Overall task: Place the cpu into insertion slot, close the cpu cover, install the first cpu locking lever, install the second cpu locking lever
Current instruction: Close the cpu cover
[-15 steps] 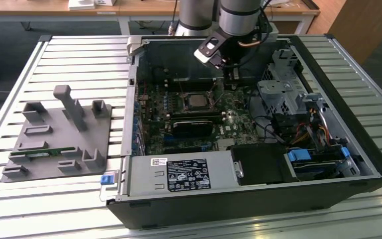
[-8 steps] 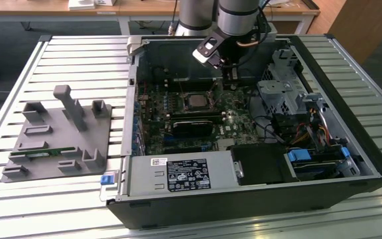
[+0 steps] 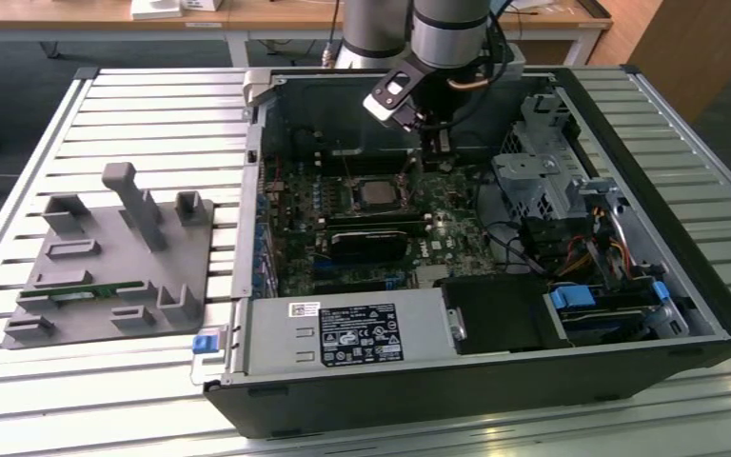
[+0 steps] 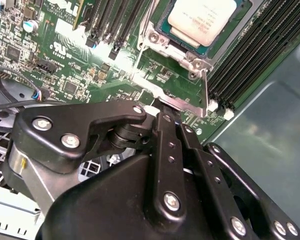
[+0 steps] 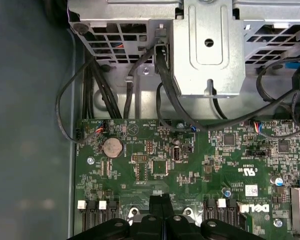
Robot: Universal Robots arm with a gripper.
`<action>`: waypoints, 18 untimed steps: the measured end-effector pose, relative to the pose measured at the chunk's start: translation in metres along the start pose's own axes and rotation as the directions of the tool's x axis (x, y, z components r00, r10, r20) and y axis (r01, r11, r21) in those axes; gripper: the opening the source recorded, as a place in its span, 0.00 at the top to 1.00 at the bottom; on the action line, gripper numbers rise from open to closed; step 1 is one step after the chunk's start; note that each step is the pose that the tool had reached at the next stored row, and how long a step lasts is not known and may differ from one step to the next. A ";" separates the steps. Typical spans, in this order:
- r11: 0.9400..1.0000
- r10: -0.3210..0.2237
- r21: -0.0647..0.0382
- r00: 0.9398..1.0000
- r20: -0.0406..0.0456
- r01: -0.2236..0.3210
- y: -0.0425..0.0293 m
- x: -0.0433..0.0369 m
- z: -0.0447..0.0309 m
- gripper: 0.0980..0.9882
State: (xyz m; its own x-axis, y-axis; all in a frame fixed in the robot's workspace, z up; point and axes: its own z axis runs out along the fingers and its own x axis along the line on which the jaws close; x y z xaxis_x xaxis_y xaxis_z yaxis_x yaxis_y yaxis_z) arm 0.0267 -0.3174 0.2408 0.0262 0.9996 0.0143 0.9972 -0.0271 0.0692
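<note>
The cpu (image 4: 202,17) lies silver-top up in the insertion slot (image 3: 353,183) on the green motherboard. The cpu cover (image 4: 162,37) lies as a silver frame around the chip. A thin lever rod (image 4: 206,87) runs along the socket's side to a silver plate (image 4: 185,102) at its edge. My gripper (image 4: 162,107) is shut, its black fingertips together right at that plate with nothing visible between them. In the exterior view the gripper (image 3: 436,162) hangs inside the case just behind the cpu (image 3: 376,193). The first wrist view shows the shut fingertips (image 5: 162,200) over the board.
Memory slots (image 4: 255,45) flank the socket. A black card (image 3: 365,243) sits in front of it. The drive cage (image 3: 537,181) with cables (image 5: 90,95) stands at the exterior view's right, the power supply (image 3: 346,333) in front. A grey fixture (image 3: 111,257) lies outside the case.
</note>
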 end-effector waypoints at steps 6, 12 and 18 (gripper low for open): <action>1.000 0.000 0.000 1.000 0.000 0.000 -0.0035 -0.0001 -0.0002 0.99; 1.000 0.000 0.000 1.000 0.000 0.000 -0.0065 -0.0002 -0.0004 0.99; 1.000 0.000 0.000 1.000 0.000 0.000 -0.0101 -0.0003 -0.0006 0.99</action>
State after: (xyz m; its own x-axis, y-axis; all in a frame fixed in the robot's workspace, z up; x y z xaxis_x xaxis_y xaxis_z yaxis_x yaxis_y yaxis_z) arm 0.0166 -0.3174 0.2406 0.0262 0.9996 0.0142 0.9972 -0.0271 0.0692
